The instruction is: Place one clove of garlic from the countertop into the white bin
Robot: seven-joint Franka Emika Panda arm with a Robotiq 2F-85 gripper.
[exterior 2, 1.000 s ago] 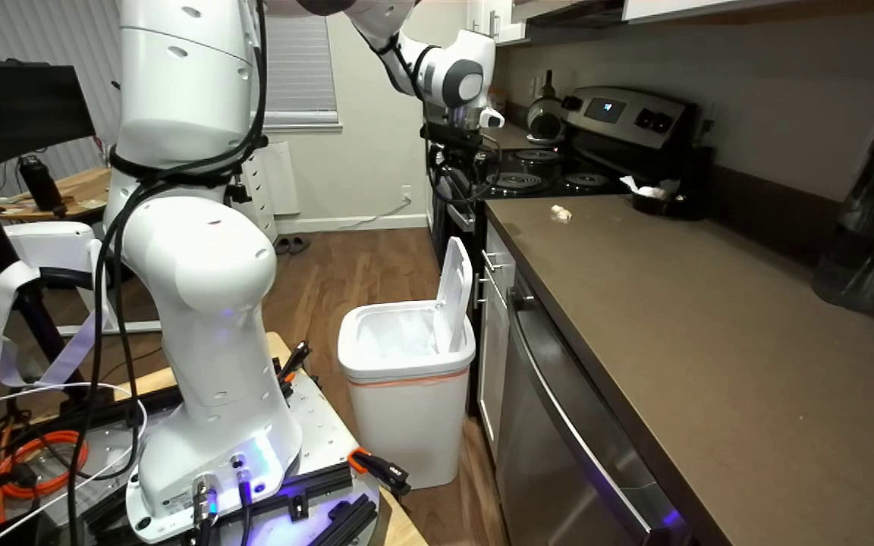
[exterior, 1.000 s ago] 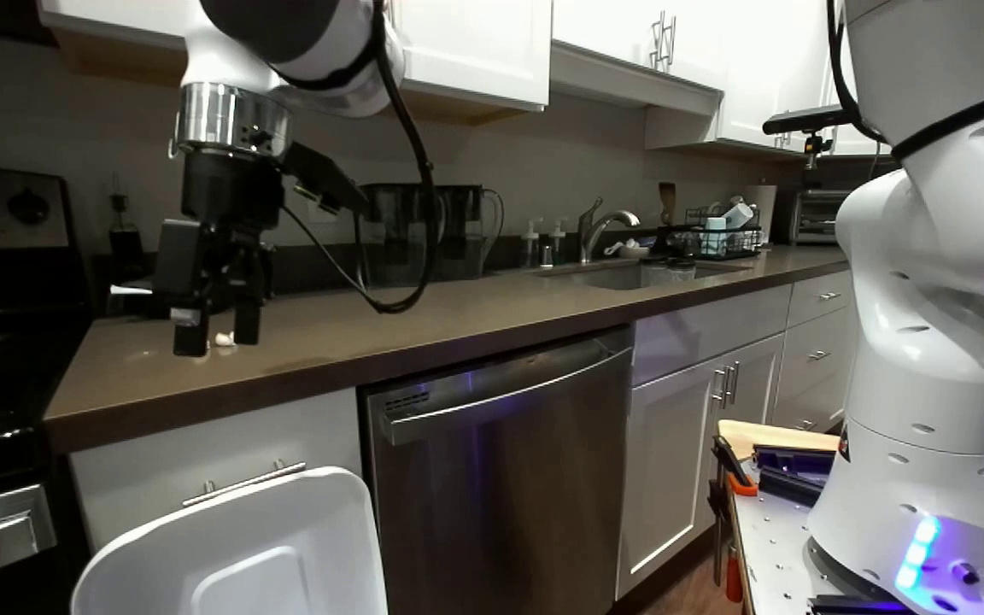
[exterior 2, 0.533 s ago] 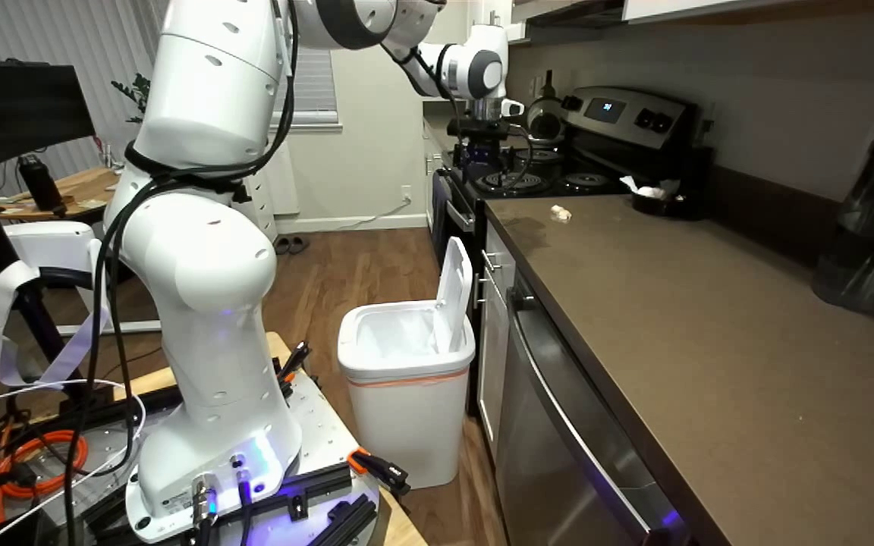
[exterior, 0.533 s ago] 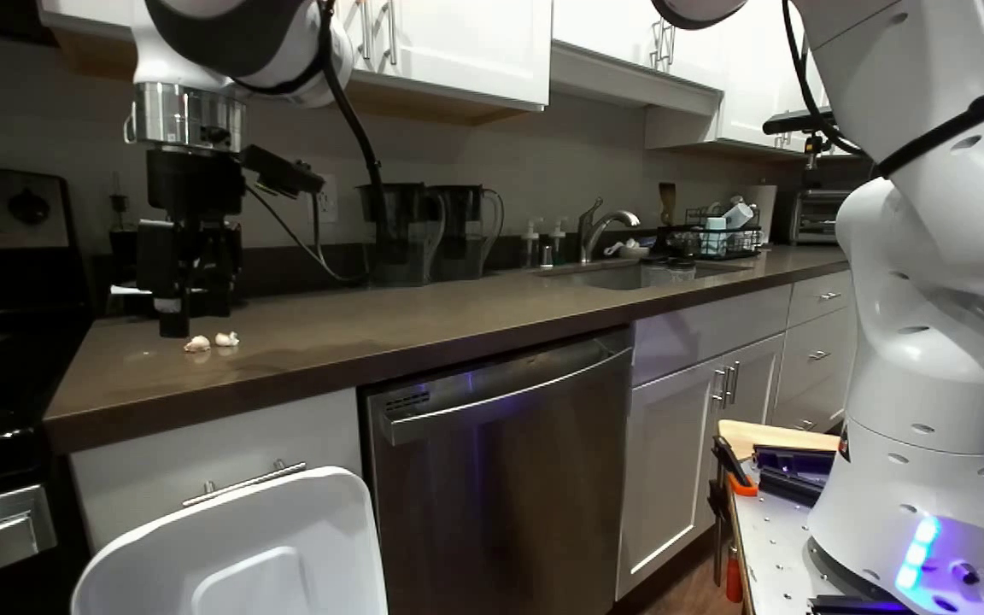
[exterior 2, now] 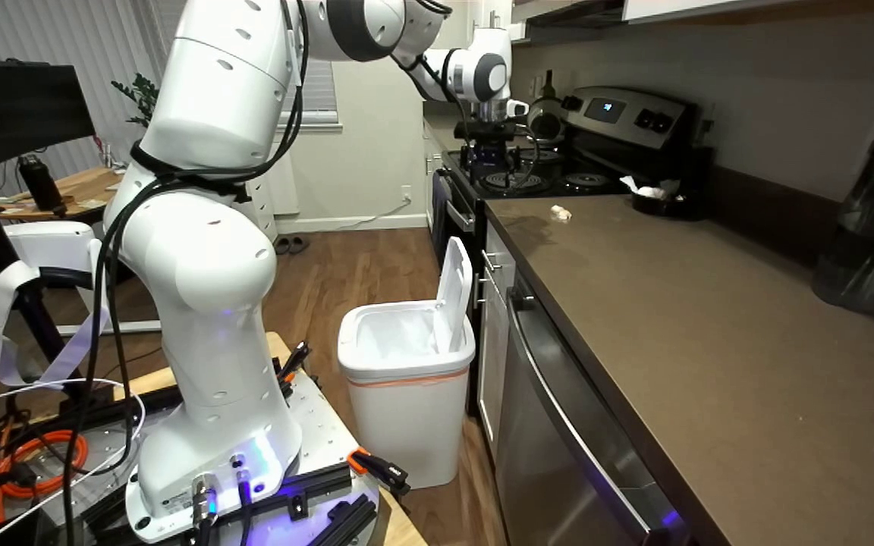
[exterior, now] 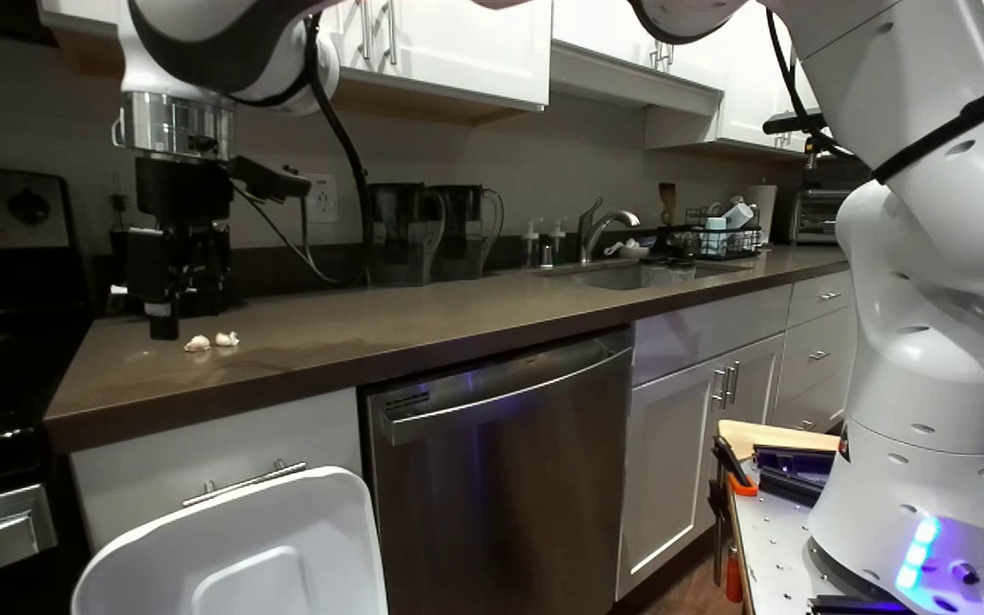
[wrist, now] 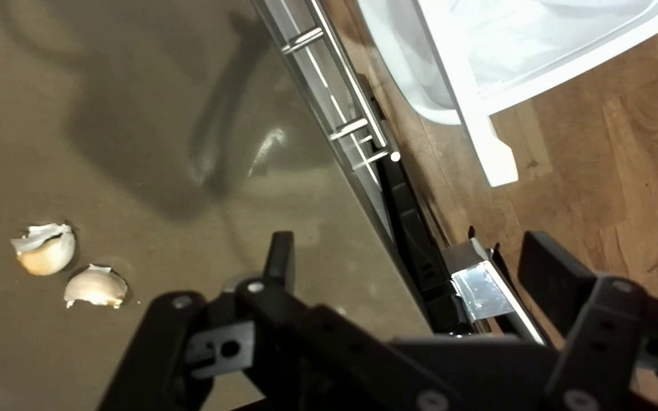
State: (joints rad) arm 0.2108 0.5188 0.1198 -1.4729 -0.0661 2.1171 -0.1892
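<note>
Two pale garlic cloves lie close together on the dark-brown countertop (exterior: 355, 329) near its stove end; the left one (exterior: 197, 343) and right one (exterior: 227, 339) show in an exterior view. In the wrist view they are an upper clove (wrist: 46, 249) and a lower clove (wrist: 96, 286), left of the fingers. In an exterior view they merge into one pale spot (exterior 2: 561, 213). My gripper (wrist: 414, 260) is open and empty, above the counter's front edge at the stove end; it also shows in both exterior views (exterior: 183, 312) (exterior 2: 492, 163). The white bin (exterior 2: 407, 432) stands on the floor, lid raised.
The stove (exterior 2: 627, 125) adjoins the counter end. A black bowl (exterior 2: 657, 201) with white scraps sits at the counter's back. Two pitchers (exterior: 398, 235) stand against the wall. Cabinet handles (wrist: 357, 128) and the raised bin lid (wrist: 494, 154) stick up beside the counter edge.
The gripper has moved toward the stove end, left in one exterior view and right in another, uncovering both cloves. The cloves and the bin have not moved.
</note>
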